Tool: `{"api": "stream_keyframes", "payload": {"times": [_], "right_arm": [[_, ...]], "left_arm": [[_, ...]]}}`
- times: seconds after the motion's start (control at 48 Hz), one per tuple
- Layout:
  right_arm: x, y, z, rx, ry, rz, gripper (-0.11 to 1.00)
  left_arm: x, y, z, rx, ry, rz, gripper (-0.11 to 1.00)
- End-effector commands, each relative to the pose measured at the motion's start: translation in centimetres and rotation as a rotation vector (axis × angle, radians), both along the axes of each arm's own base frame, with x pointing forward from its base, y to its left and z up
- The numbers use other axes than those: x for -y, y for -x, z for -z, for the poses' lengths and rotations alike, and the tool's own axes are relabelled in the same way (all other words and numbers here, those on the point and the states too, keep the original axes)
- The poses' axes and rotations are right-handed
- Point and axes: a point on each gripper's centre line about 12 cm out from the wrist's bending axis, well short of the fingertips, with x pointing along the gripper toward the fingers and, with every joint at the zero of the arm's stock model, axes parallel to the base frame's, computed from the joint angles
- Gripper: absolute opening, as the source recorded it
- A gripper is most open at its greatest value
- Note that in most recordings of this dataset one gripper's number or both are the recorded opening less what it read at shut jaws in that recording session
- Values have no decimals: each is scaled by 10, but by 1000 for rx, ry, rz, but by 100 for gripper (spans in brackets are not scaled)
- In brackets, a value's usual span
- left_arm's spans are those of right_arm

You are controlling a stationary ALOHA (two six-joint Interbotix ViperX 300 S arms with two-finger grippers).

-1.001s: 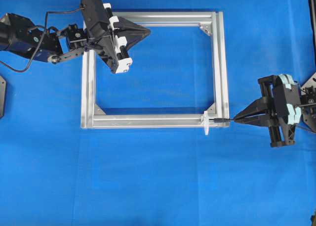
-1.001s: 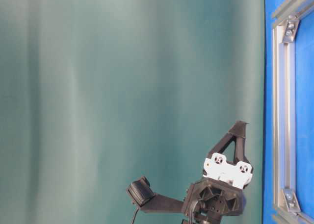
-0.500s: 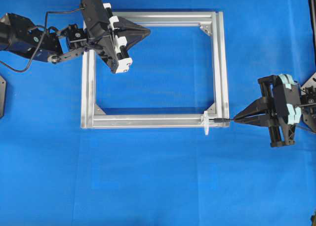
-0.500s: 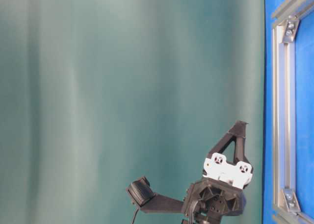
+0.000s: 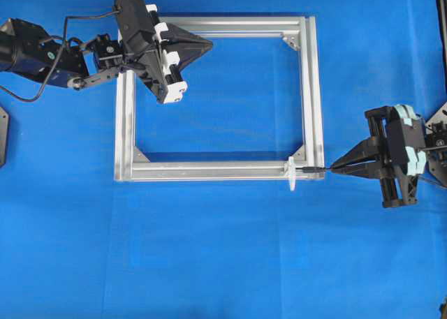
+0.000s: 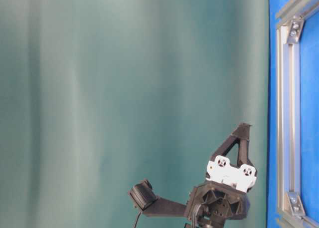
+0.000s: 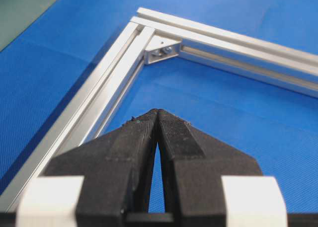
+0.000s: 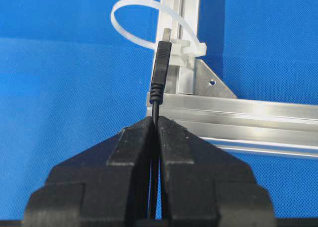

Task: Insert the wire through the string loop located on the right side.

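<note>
The silver aluminium frame [image 5: 209,170] lies flat on the blue cloth. A tiny white string loop [image 5: 291,174] stands on its front bar near the right corner. In the right wrist view the string loop [image 8: 141,0] arches up and to the left of the bar. My right gripper [image 5: 334,168] is shut on the thin black wire [image 5: 312,169], just right of the frame. The wire's plug [image 8: 161,68] sticks out past the shut right gripper [image 8: 156,118], pointing at the loop with its tip just short of it. The left gripper [image 5: 209,45] hovers shut and holding nothing over the frame's back left part.
Triangular corner brackets [image 5: 290,40] sit inside the frame's corners. The left arm [image 5: 42,54] reaches in from the left edge. In the table-level view the left gripper [image 6: 244,125] stands before a green curtain [image 6: 124,88], with the frame [image 6: 283,113] at the right.
</note>
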Motion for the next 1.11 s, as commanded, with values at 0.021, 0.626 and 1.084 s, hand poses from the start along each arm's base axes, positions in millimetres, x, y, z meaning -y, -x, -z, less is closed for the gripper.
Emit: {"api": "stream_keyframes", "payload": {"times": [0.021, 0.626, 1.084], "right_arm": [[0, -5, -6, 29, -5, 4, -4], [-11, -60, -4, 69, 0, 10, -4], [-13, -70, 0, 59, 3, 10, -4]], "left_arm": [[-2, -4, -18, 52, -19, -2, 0], [-2, -5, -18, 56, -16, 0, 0], [13, -9, -19, 67, -4, 37, 0]]}}
